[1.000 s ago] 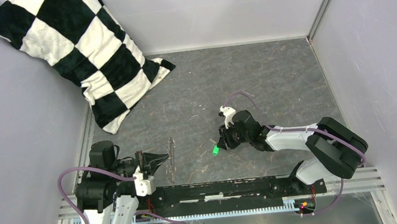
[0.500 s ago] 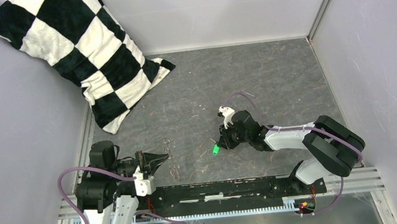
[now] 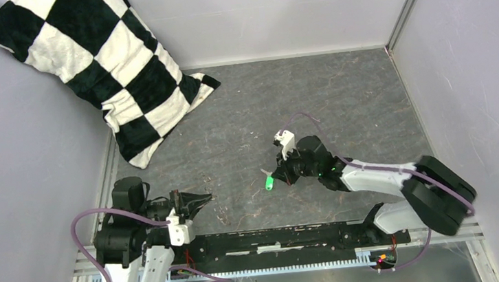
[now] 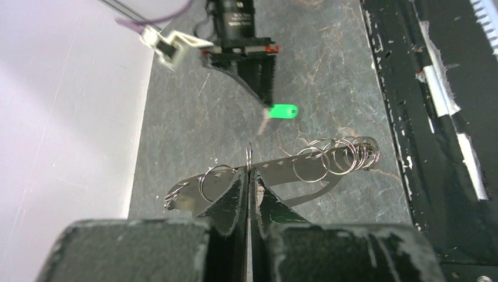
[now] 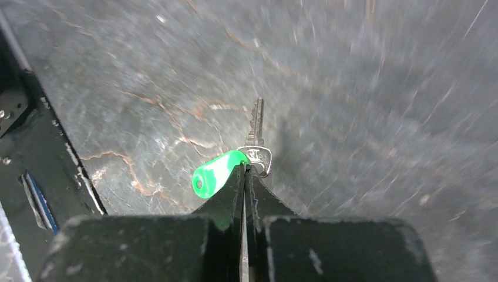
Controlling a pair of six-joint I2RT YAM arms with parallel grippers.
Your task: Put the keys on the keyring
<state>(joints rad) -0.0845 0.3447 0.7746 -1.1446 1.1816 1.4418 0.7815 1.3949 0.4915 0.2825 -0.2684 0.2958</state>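
The keys, a small silvery key point(image 5: 256, 132) with a bright green tag point(image 5: 217, 171), are pinched at the head in my shut right gripper point(image 5: 245, 170), with the blade pointing away from the wrist. From above, the green tag point(image 3: 268, 180) shows at the right gripper point(image 3: 279, 176) near the table's middle. My left gripper point(image 4: 249, 176) is shut on the keyring point(image 4: 282, 164), a flat silvery band with holes. Several small rings point(image 4: 346, 154) hang along its right end. The left gripper point(image 3: 205, 199) sits at the near left, facing the right gripper point(image 4: 264, 108).
A black-and-white checkered pillow point(image 3: 102, 72) leans in the back left corner. A black rail point(image 3: 277, 238) runs along the near edge. Grey walls point(image 3: 477, 91) close in the left, back and right sides of the dark stone-patterned table point(image 3: 339, 98).
The right gripper has shut on the key's head and shifted a little away from the rail with it, the arm lifting. The left arm has held still, its gripper shut on the keyring.
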